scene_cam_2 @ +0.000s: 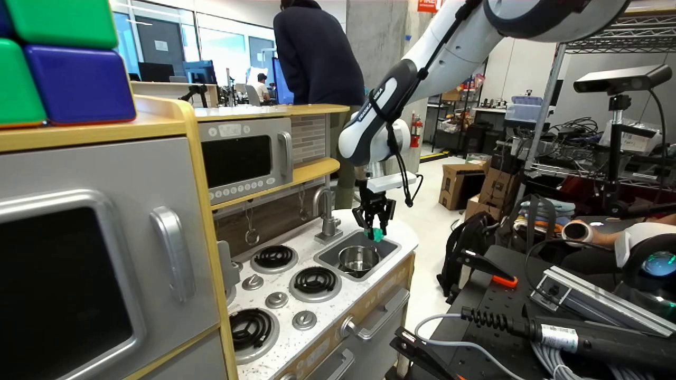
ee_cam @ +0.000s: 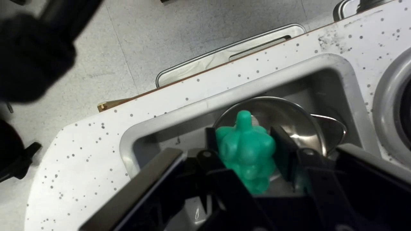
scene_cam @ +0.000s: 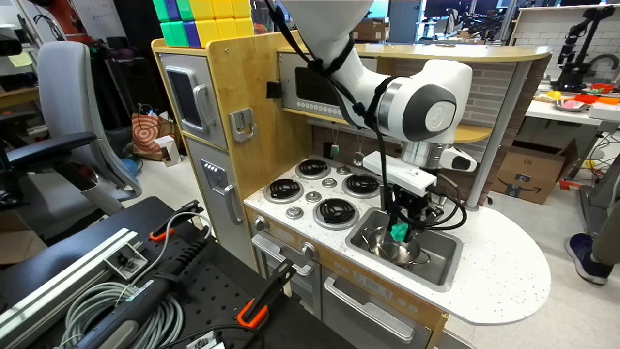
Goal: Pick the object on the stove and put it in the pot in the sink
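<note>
Black fingers of the gripper (ee_cam: pixel 244 141) clamp both sides of the green object (ee_cam: pixel 246 154). Expect light, smooth, slightly yielding plastic; grasp across broad lobes, not the stem (ee_cam: pixel 244 120). Object hangs higher than the steel pot (ee_cam: pixel 281 117) standing in the sink (ee_cam: pixel 224 98); alignment uncertain.

Even, bright room light fills both exterior views. In an exterior view, glass panes (scene_cam_2: pixel 222 50) at eleven o'clock look washed out; in an exterior view, the grey post (scene_cam: pixel 499 131) between two and three tilts outward with the wide perspective. In the wrist view, the sink (ee_cam: pixel 205 104) is shadowed inside toward two o'clock, the pot (ee_cam: pixel 289 123) glints near three, and the black shape (ee_cam: pixel 35 54) at ten and the gripper (ee_cam: pixel 245 144) at five are blurred.
</note>
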Robot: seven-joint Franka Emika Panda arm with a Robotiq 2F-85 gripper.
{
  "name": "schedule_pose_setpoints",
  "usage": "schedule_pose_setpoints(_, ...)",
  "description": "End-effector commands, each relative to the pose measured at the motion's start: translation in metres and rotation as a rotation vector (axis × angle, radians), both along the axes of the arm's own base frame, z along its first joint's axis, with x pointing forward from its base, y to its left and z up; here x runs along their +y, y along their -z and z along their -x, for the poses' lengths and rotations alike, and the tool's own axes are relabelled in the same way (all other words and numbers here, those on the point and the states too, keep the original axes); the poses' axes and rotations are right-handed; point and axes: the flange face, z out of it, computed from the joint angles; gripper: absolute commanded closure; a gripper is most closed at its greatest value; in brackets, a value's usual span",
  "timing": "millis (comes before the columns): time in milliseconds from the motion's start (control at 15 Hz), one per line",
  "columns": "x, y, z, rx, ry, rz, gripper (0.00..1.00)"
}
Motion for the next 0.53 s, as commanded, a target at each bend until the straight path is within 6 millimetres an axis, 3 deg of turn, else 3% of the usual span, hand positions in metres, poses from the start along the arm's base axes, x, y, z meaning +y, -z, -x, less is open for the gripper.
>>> schedule_pose_setpoints(0,0.005,0.016,-0.026,0.027,0.033,-0.026,0.80)
schedule_pose_setpoints(133,0.011,0.022,-0.033,0.033,0.027,-0.030,0.80)
schedule_pose_setpoints(200,0.012,0.023,-0.035,0.034,0.025,-0.037,0.30)
schedule_pose_setpoints(267,0.013,0.023,-0.037,0.033,0.022,-0.042,0.29)
schedule_pose_setpoints(467,0.024,0.020,-0.042,0.018,-0.021,-0.080,0.08)
